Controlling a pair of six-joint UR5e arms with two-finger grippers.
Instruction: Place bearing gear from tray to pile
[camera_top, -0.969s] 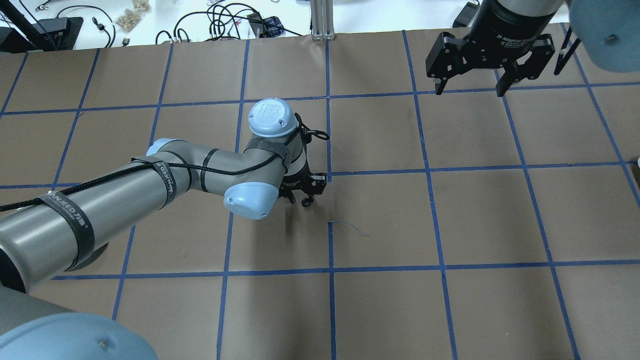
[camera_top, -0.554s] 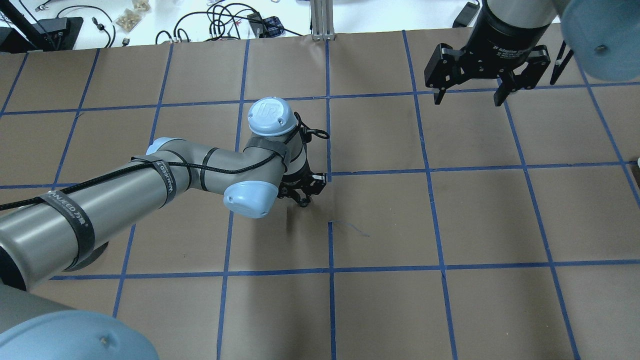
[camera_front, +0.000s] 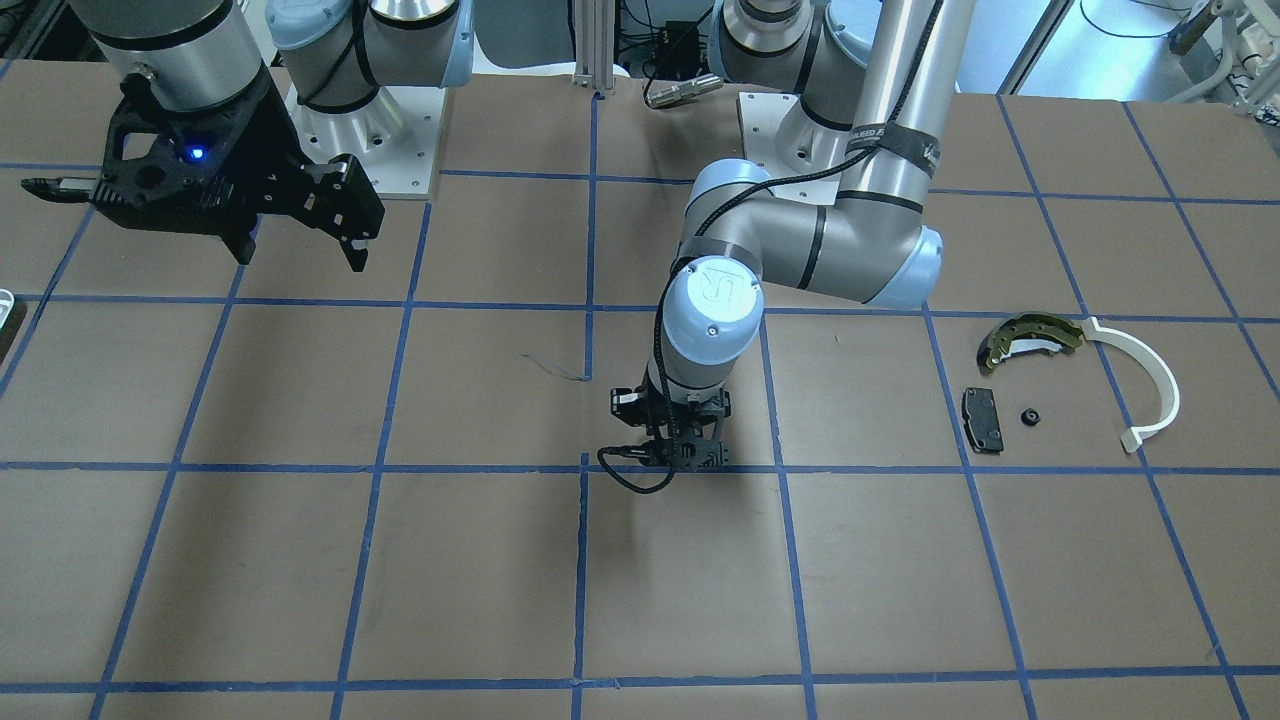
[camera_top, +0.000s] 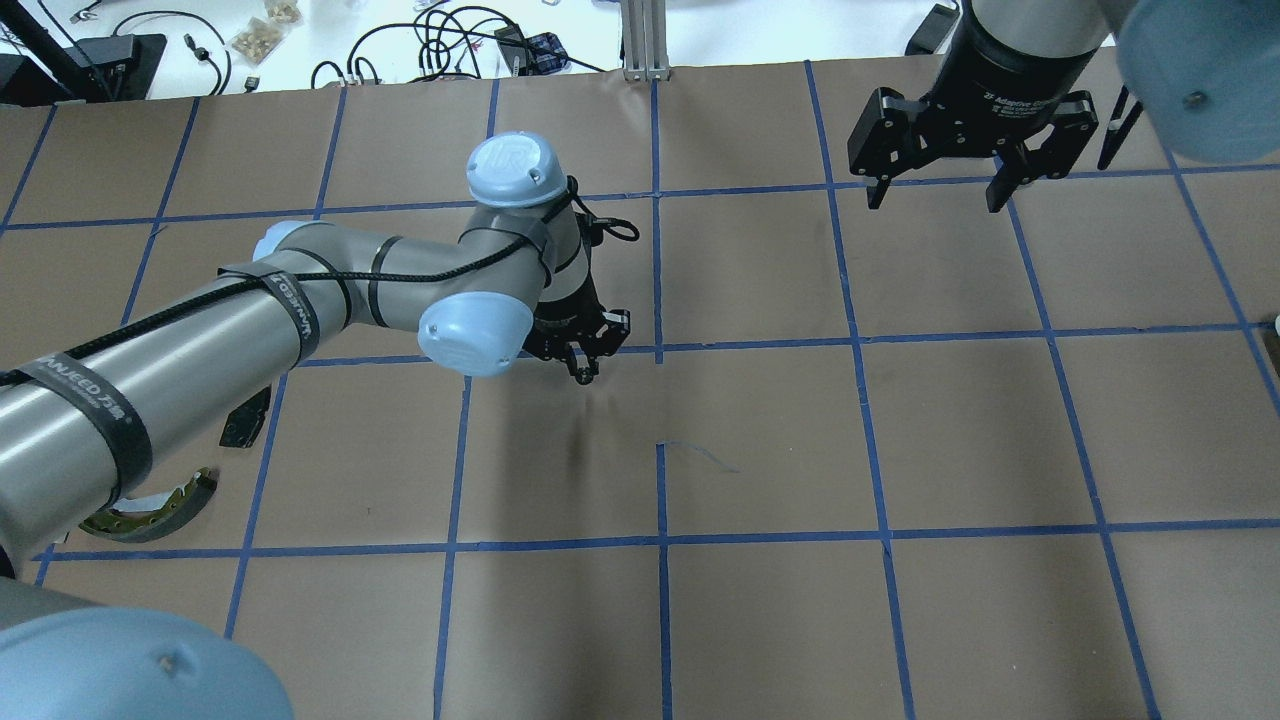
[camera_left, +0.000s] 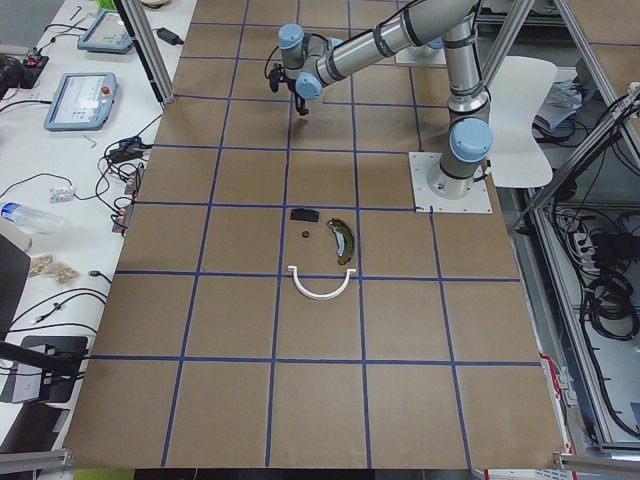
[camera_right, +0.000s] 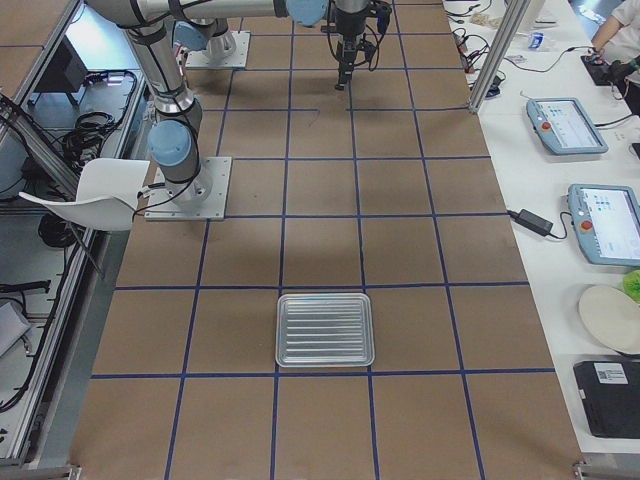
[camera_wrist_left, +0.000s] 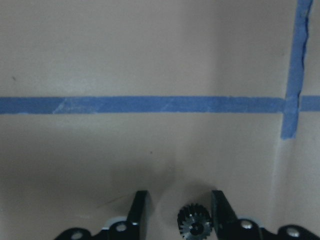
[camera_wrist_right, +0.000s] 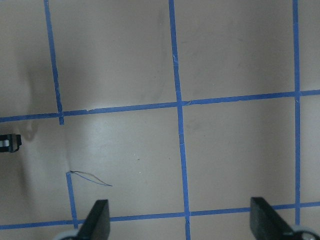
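Note:
My left gripper (camera_top: 582, 372) hangs over the table's middle and is shut on the small dark bearing gear (camera_wrist_left: 196, 225), which sits against one finger (camera_wrist_left: 220, 210) just above the paper. It also shows in the front-facing view (camera_front: 680, 462). The pile lies off to the robot's left: an olive-gold brake shoe (camera_front: 1030, 340), a long white arc (camera_front: 1150, 385), a dark grey pad (camera_front: 981, 418) and a small black part (camera_front: 1028, 416). The silver tray (camera_right: 325, 330) lies far to the robot's right. My right gripper (camera_top: 935, 200) is open and empty, high at the far right.
The table is brown paper with a blue tape grid (camera_top: 660, 345). In the overhead view the left arm (camera_top: 200, 340) covers most of the pile; only the brake shoe (camera_top: 150, 515) and pad (camera_top: 245, 420) show. Cables and tablets lie beyond the table's far edge (camera_top: 450, 40).
The left gripper's jaws narrowed, then the left arm swung toward the robot's left and farther from the robot, uncovering the brake shoe and pad. The right gripper shifted slightly.

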